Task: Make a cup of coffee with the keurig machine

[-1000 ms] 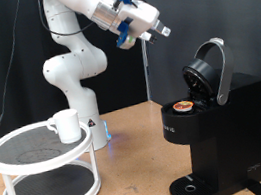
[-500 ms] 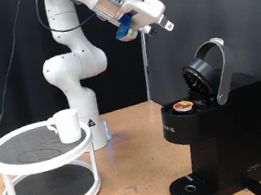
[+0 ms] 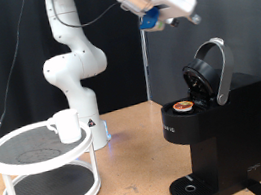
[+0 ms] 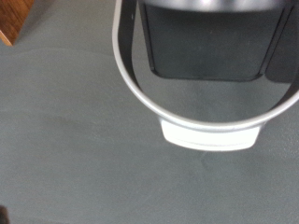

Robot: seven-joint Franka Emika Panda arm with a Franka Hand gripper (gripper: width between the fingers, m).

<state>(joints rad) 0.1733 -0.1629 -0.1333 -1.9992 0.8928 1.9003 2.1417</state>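
The big white robot arm (image 3: pixel 71 57) stands at the back of the wooden table (image 3: pixel 135 178). It goes straight up, then bends over toward the exterior view's right, near the top. At its end is the gripper (image 3: pixel 192 9), up high in the air. It hangs just above the open lid of the keurig machine (image 3: pixel 217 128) and touches nothing. Its fingers are open, and nothing shows between them.

The black machine sits on the exterior view's right. Its round lid (image 3: pixel 210 71) is tipped up and back. A small brown-topped pod (image 3: pixel 183 106) sits in the hole under the lid.

On the exterior view's left is a round white rack (image 3: pixel 44 174) with two shelves. The cup (image 3: pixel 66 125) stands upright on the top shelf, far from the machine.

The wrist view looks down on the machine's silver handle (image 4: pixel 206 126).
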